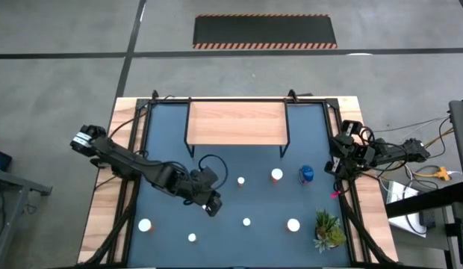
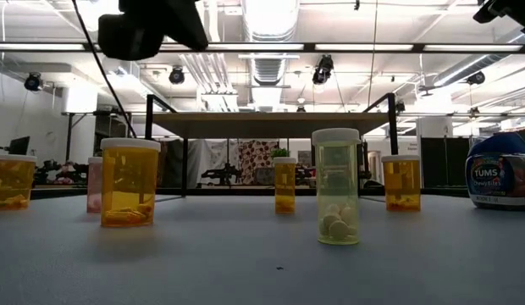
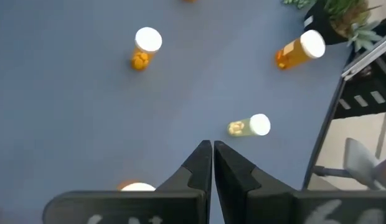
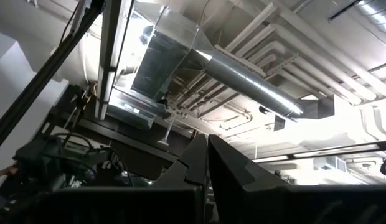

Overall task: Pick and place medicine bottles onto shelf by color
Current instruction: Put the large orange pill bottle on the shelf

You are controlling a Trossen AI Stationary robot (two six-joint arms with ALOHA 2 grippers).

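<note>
Seven white-capped medicine bottles (image 1: 246, 221) stand scattered on the dark blue mat (image 1: 164, 149), one of them mostly hidden under the left arm, none on the shelf (image 1: 236, 123), which sits bare at the mat's far edge, midway along it. Two bottles stand in a row before the shelf's right legs, with the blue bottle (image 1: 306, 175) beside them toward the right edge. Four more are spread along the near edge, from the near-left corner across to a large one (image 1: 293, 224) just beside the small green plant (image 1: 328, 229) in the near-right corner. In the low view a pale bottle (image 2: 337, 186) holding white tablets stands among orange ones. The left gripper (image 1: 212, 205) hangs over the middle of the mat, left of centre, above the bottles and touching none; its jaws are pressed together and empty. The right gripper (image 4: 207, 163) is drawn back at the table's right edge, pointing up at the ceiling, its jaws together as well.
</note>
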